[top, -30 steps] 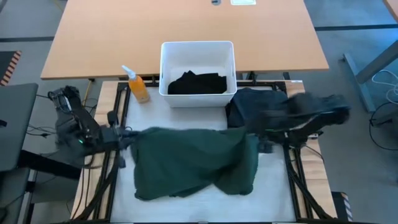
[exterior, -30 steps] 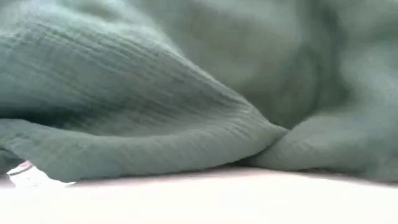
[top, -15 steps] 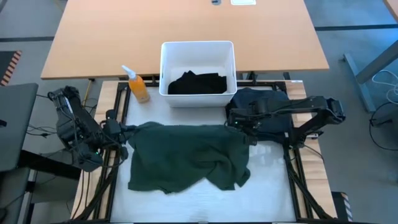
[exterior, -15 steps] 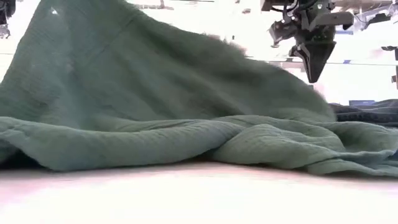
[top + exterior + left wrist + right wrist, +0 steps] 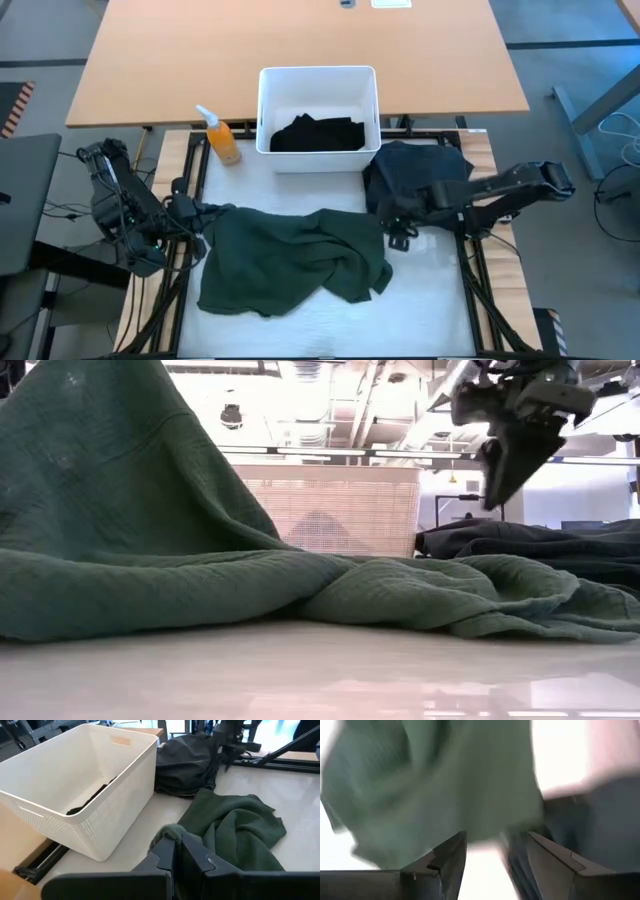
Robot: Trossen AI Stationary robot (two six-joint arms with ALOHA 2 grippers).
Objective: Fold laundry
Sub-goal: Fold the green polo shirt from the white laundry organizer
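Dark green garment (image 5: 290, 258) lies crumpled across the middle of the white table top (image 5: 430, 300), its left end lifted toward the table's left edge. Left gripper (image 5: 177, 851) is clamped tight on a bunched corner of that garment, near the left edge. Right gripper (image 5: 395, 232) hangs above the table just past the garment's right end, fingers spread apart and holding nothing.

Dark charcoal garment (image 5: 415, 180) sits heaped at the far right corner, its left side touching the white bin (image 5: 318, 78). The bin stands at the middle of the far edge, with a black garment (image 5: 318, 132) inside. Orange spray bottle (image 5: 220, 137) stands just left of the bin, near the far left corner.

Open room: bare table top along the near edge and in the near right corner; a narrow bare strip between green cloth and bin.

View differences:
- High view: full layout, both arms.
- Low view: green cloth rising as a steep tent on the left; right gripper clear of the cloth, in the air.
- Left wrist view: the pinch on the corner.
- Right wrist view: blurred; parted fingers (image 5: 445, 857) over green cloth.
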